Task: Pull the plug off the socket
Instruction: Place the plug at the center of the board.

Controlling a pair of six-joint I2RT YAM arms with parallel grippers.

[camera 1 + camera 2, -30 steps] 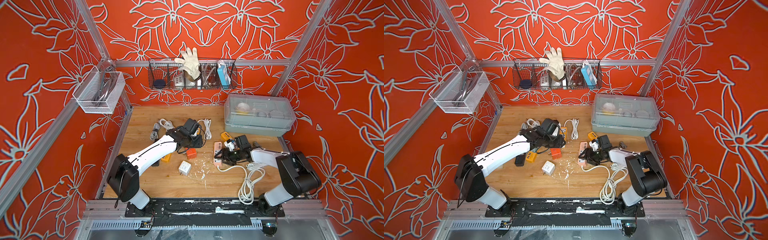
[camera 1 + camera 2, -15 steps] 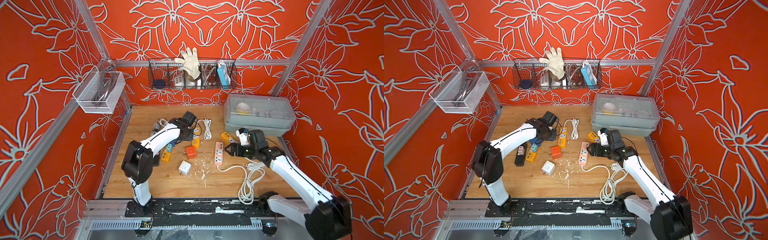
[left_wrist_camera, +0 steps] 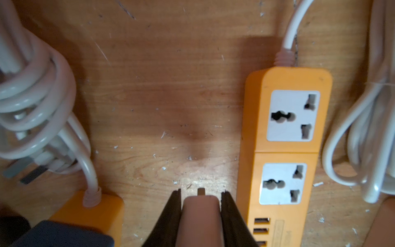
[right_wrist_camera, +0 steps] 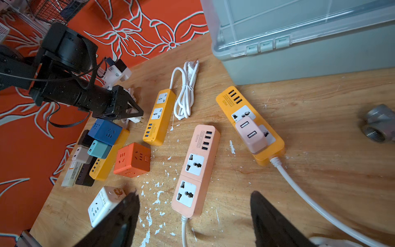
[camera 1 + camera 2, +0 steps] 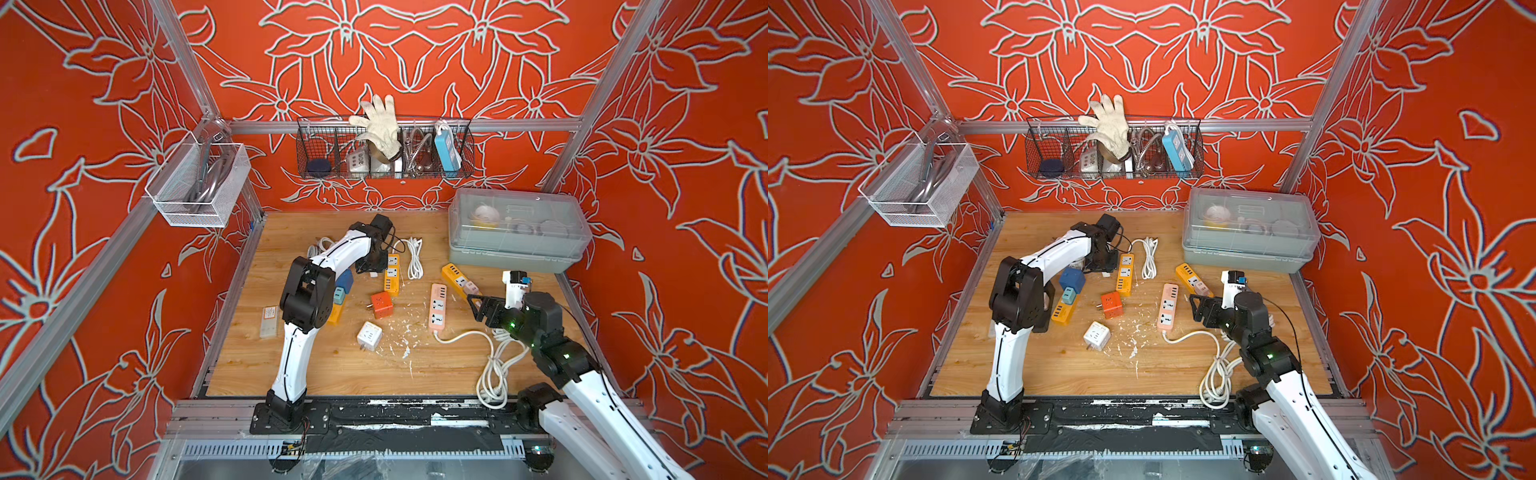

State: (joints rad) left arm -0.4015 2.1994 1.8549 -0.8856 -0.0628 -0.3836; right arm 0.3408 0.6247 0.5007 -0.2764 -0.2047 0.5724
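My left gripper (image 3: pixel 201 191) is shut on a pale pink plug (image 3: pixel 201 216) whose metal prong pokes out past the fingertips. It hangs just over the table beside an orange power strip (image 3: pixel 284 139), whose sockets are empty. In both top views the left gripper (image 5: pixel 372 270) (image 5: pixel 1106 270) sits left of that strip (image 5: pixel 392 276). The right wrist view shows the plug (image 4: pixel 135 119) free of any socket. The pink power strip (image 5: pixel 437 305) (image 4: pixel 196 164) lies mid-table with empty sockets. My right gripper (image 5: pixel 478 305) (image 4: pixel 194 193) is open, just right of it, holding nothing.
A second orange strip (image 5: pixel 457 280) carries a pink USB adapter (image 4: pixel 251 134). A grey lidded box (image 5: pixel 515 232) fills the back right. Cube sockets lie around: orange-red (image 5: pixel 381 304), white (image 5: pixel 369 336), blue (image 5: pixel 344 280). White cords coil at the back (image 5: pixel 413 257) and front right (image 5: pixel 494 374).
My right gripper has opened wider and drawn back a little to the right of the pink strip. The left gripper stays by the orange strip with the plug in it.
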